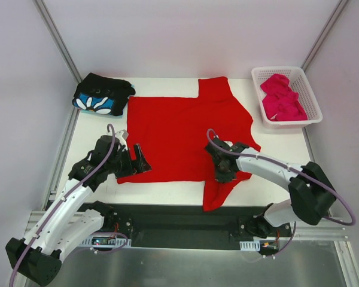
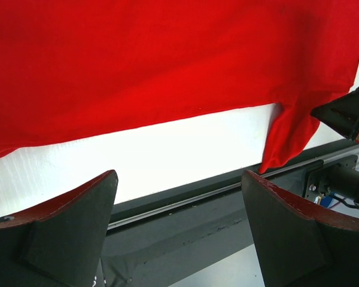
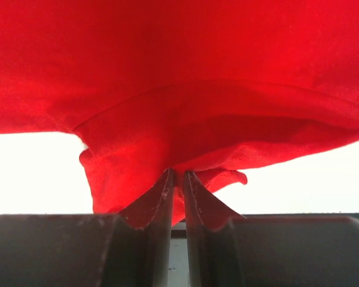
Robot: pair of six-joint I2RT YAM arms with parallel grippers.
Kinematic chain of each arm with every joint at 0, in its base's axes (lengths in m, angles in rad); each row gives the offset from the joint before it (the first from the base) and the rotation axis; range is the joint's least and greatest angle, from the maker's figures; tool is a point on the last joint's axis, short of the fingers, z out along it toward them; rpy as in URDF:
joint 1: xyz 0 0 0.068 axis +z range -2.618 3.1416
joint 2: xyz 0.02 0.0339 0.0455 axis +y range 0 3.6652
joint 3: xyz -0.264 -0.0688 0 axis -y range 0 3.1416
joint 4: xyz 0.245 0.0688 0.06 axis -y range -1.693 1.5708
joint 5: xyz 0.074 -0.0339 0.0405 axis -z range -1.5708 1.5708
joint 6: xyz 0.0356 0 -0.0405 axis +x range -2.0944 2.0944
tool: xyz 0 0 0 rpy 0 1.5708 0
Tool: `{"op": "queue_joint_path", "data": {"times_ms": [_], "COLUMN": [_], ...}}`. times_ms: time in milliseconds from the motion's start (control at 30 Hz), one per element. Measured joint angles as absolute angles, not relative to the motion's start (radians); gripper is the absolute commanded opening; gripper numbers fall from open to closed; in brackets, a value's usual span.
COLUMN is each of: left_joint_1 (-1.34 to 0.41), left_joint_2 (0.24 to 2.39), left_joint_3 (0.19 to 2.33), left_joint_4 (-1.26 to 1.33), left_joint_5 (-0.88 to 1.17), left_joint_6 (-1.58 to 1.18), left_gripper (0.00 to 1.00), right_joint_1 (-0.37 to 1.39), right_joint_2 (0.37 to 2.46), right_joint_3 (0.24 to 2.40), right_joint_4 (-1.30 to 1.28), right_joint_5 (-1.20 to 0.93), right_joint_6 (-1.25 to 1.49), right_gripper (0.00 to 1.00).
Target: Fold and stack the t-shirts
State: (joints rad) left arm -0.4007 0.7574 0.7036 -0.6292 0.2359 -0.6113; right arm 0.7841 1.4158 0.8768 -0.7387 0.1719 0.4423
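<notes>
Near edge: a dark metal base rail [image 1: 185, 220] runs along the front of the white table [image 1: 96, 128], and both arm bases sit on it.
Left arm pose: rises from the near-left and reaches forward and to the right, with the wrist low over the table's near-left part.
Left gripper [image 1: 139, 162]: at the near-left corner of the plain bright red t-shirt [image 1: 179, 131]. The jaws are spread wide with nothing between them. In the wrist view its dark fingers [image 2: 66, 227] frame bare table, with the shirt's near edge beyond. It does not touch the cloth.
Right arm pose: rises from the near-right with the elbow out to the right. The forearm reaches left and the wrist is bent down over the near sleeve.
Right gripper [image 1: 226, 170]: jaws pressed together, pinching a bunched fold of red cloth at the near sleeve.
Red t-shirt, place: spread flat mid-table between the two arms.
Red t-shirt, axis: long axis runs left to right, with the hem to the left and the shoulders to the right. One sleeve points far. The other points near, and its tip reaches past the table's front edge.
Far left: a black t-shirt with blue-and-white flower print [image 1: 102, 98] lies folded compact in the corner, just beside the red one.
Far right: a white plastic lattice basket [image 1: 290, 124] holds a crumpled magenta-pink t-shirt [image 1: 281, 98], apart from the red cloth.
</notes>
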Motion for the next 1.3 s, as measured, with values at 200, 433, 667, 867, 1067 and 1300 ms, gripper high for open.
{"op": "queue_joint_path", "data": {"times_ms": [200, 433, 667, 867, 1067, 1300], "left_joint_1": [-0.401, -0.401, -0.401, -0.401, -0.401, -0.407], "left_joint_2": [0.757, 0.759, 0.759, 0.759, 0.761, 0.767], "left_joint_3": [0.704, 0.702, 0.673, 0.673, 0.679, 0.697], "left_joint_4": [-0.635, -0.636, -0.641, -0.641, -0.641, -0.641], "left_joint_5": [0.226, 0.226, 0.226, 0.229, 0.249, 0.277], "left_joint_6": [-0.61, -0.609, -0.61, -0.61, -0.61, -0.607], "left_gripper": [0.85, 0.86, 0.88, 0.89, 0.87, 0.87], "right_joint_1": [0.783, 0.783, 0.772, 0.712, 0.655, 0.643], "right_joint_2": [1.464, 1.348, 1.172, 1.028, 0.83, 0.71], "right_joint_3": [0.922, 0.965, 0.843, 0.681, 0.525, 0.426], "right_joint_4": [-0.745, -0.825, -0.838, -0.764, -0.642, -0.567], "right_joint_5": [0.178, 0.227, 0.229, 0.181, 0.099, 0.074], "right_joint_6": [0.401, 0.388, 0.418, 0.446, 0.482, 0.496], "right_gripper": [0.51, 0.6, 0.64, 0.65, 0.63, 0.61]}}
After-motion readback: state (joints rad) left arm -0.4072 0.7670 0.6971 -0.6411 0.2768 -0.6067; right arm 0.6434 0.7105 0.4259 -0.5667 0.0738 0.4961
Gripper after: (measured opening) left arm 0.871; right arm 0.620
